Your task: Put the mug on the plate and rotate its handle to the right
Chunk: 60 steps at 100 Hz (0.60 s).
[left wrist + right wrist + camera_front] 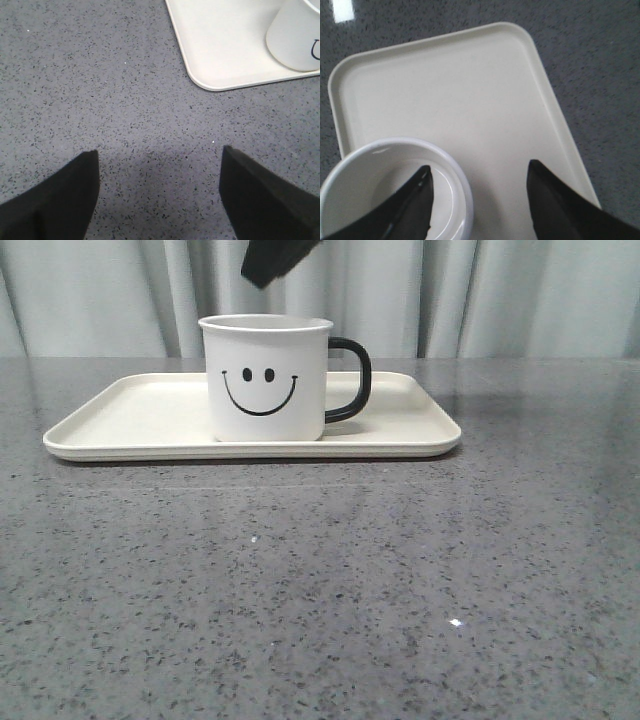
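Observation:
The white mug with the black smiley face stands upright on the cream rectangular plate. Its black handle points right. My right gripper is open above the mug and holds nothing. One finger hangs over the mug's inside, the other over the bare plate. A black part of this gripper shows at the top of the front view. My left gripper is open and empty over the table, near a corner of the plate, with the mug beyond.
The grey speckled stone tabletop stretches in front of the plate and to both sides. A pale curtain hangs behind the table's far edge.

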{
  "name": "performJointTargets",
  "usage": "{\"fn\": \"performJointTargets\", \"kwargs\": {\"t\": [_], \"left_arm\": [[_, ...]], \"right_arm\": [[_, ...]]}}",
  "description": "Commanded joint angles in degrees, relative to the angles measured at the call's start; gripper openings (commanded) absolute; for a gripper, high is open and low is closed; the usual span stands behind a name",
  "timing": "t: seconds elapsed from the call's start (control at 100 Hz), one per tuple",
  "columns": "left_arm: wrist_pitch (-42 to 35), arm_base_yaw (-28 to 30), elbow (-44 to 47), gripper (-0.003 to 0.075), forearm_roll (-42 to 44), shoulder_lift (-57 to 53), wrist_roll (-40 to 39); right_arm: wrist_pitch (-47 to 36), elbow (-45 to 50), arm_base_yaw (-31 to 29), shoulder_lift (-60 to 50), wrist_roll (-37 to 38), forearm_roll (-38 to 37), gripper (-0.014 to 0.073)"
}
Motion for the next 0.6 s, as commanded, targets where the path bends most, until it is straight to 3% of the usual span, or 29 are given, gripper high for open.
{"fn": "performJointTargets", "kwargs": {"t": [0.0, 0.26, 0.59], "left_arm": [[-3.6, 0.1, -1.4, 0.0493, -0.8, -0.2, -0.1], [-3.6, 0.1, -1.4, 0.0493, -0.8, -0.2, -0.1], [-3.6, 0.1, -1.4, 0.0493, -0.8, -0.2, -0.1]], "right_arm": [[-2.0, -1.9, -1.3, -6.8, 1.5, 2.4, 0.0429], [-2.7, -1.7, -8.9, -14.8, 12.4, 2.0, 0.0429], [-4.8, 6.7, -18.5, -26.9, 14.6, 1.9, 0.0428]]}}
